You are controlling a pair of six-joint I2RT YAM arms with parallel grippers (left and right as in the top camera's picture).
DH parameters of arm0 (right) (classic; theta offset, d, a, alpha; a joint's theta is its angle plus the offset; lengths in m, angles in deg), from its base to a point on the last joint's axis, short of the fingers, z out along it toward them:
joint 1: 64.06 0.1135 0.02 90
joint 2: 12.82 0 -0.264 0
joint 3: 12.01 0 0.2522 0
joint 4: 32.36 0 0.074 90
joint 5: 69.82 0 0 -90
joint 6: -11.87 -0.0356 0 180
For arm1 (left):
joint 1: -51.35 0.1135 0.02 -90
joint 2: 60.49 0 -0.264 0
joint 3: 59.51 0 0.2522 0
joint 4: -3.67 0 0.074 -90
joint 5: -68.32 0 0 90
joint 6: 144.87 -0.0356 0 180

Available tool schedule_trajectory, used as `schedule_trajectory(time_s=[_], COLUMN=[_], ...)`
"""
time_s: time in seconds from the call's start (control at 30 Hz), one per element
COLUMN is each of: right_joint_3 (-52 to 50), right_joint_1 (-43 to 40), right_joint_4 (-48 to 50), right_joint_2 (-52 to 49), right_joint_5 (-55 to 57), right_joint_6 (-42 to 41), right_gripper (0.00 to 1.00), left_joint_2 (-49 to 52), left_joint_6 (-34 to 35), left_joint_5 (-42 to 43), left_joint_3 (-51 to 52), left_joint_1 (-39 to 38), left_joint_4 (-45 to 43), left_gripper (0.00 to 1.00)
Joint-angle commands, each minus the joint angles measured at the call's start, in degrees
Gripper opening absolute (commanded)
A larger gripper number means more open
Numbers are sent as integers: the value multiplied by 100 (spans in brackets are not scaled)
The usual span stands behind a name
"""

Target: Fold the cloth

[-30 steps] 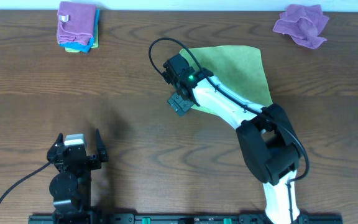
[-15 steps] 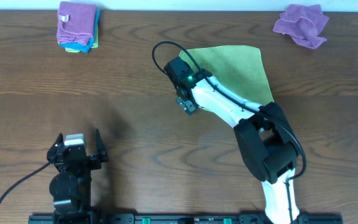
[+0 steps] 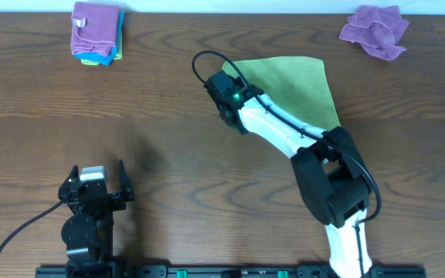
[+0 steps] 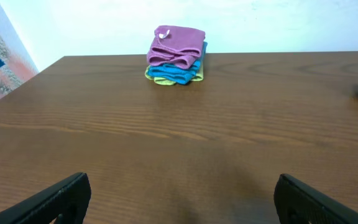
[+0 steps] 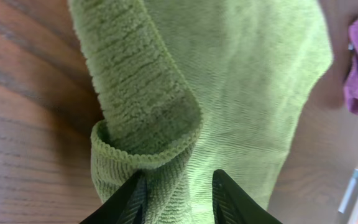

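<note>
right gripper (image 5: 176, 182) swung in, fingers apart at green cloth (image 5: 247, 93)

Right arm (image 3: 275, 130) over green cloth (image 3: 301, 77); left arm (image 3: 91, 207) apart.

Bright, even light, shadows soft; wall (image 4: 278, 25) beyond the far edge of the bench (image 4: 166, 143) glares white, foreground perhaps blurred.
</note>
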Motion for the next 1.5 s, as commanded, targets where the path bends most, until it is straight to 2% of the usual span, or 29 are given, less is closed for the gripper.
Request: schedule_trajectory(time_s=[0.0,0.3,0.4,0.53,0.7,0.87,0.97,1.23,1.47], right_joint_3=[393,1196,1257,1259,1257,1182,1086,540,168], right_joint_1=[-39,-81,-72,-37,-33,7,7,4,-2], right_joint_4=[0,-103,-498,-1095,-1438,-1370,-1320,-1147,-970], right_joint_2=[-63,-63,-63,-63,-63,-68,-79,-83,-87], right_joint_5=[433,595,-273,-2260,-3126,-3204,-3399,-3449,-3001], right_joint_6=[-37,-28,151,518,619,793,911,1086,1084], right_gripper=[35,38,38,43,50,66,69,67,64], left_joint_2=[-26,-26,-26,-26,-26,-26,-26,-26,-26], left_joint_6=[2,2,2,2,2,2,2,2,2], left_joint_5=[-61,-61,-61,-61,-61,-61,-61,-61,-61], left_joint_3=[168,168,168,168,168,168,168,168,168], left_joint_1=[22,22,22,22,22,22,22,22,22], left_joint_4=[48,48,48,48,48,48,48,48,48], left_gripper=[95,95,95,95,96,95,95,95,95])
